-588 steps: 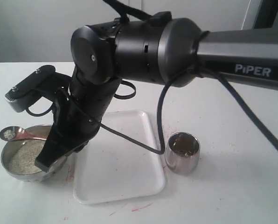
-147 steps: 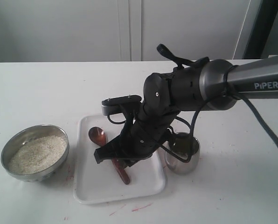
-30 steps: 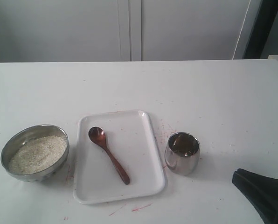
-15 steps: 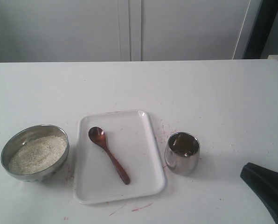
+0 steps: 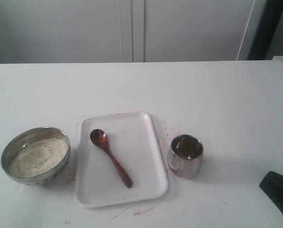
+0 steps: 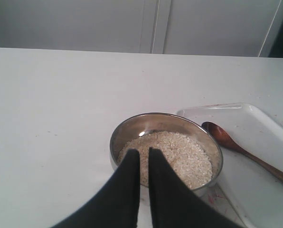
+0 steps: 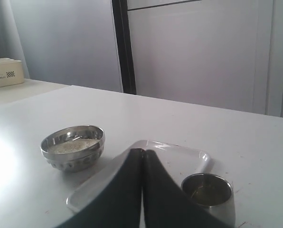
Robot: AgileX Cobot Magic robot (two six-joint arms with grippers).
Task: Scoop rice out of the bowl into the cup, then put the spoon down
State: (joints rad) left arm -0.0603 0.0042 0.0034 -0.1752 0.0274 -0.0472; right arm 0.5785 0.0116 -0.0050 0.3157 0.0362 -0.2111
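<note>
The reddish-brown wooden spoon [image 5: 111, 158] lies on the white tray [image 5: 141, 128], its oval bowl toward the far left, with nothing holding it. The steel bowl [image 5: 8, 147] at the left holds white rice [image 5: 37, 157]. Right of the tray stands the small steel cup [image 5: 185, 156]. My left gripper [image 6: 144, 152] hovers back from the bowl's [image 6: 132, 124] near side, shut with only a slit between its fingers and nothing in them; the rice [image 6: 177, 152] and spoon [image 6: 243, 151] lie beyond. My right gripper [image 7: 142, 152] is shut and empty, back from the cup [image 7: 209, 195] and tray [image 7: 184, 153].
The white table [image 5: 203, 95] carries faint red marks around the tray. A beige box [image 7: 6, 72] sits on a far surface in the right wrist view. White cabinet doors [image 5: 132, 28] stand behind the table. Black finger of the right gripper [image 5: 278, 191] shows at the exterior view's lower right corner.
The right gripper's black tip has slid further toward the lower right corner of the exterior view. The spoon has moved from the bowl to the tray; bowl, cup and tray have not moved.
</note>
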